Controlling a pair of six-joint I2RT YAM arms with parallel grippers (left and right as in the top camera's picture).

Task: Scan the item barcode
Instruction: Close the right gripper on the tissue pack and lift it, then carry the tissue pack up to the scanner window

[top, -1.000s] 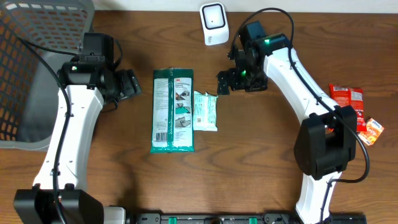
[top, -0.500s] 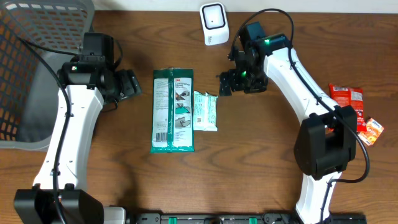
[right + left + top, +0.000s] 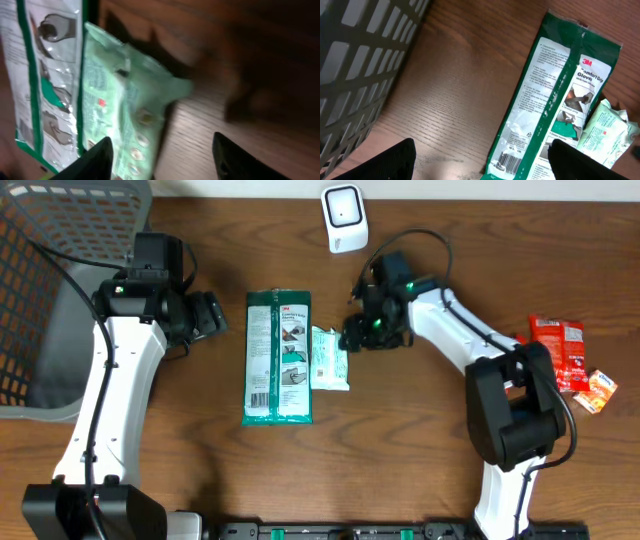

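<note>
A long green 3M gloves pack (image 3: 279,358) lies flat mid-table, its barcode (image 3: 509,161) facing up at its near end. A small pale green packet (image 3: 330,358) rests against its right side. The white scanner (image 3: 344,218) stands at the back edge. My right gripper (image 3: 352,335) hovers low over the small packet's (image 3: 125,115) top right corner. It is open: one finger is over the packet, the other over bare wood. My left gripper (image 3: 213,315) is wide open and empty, left of the gloves pack (image 3: 555,95).
A grey mesh basket (image 3: 60,280) fills the far left. Red snack packets (image 3: 558,345) and a small orange one (image 3: 600,390) lie at the right edge. Bare wood shows in front of the packs.
My right gripper has moved down and left from near the scanner to the small packet, and its jaws have narrowed. The left arm and both packs have not moved.
</note>
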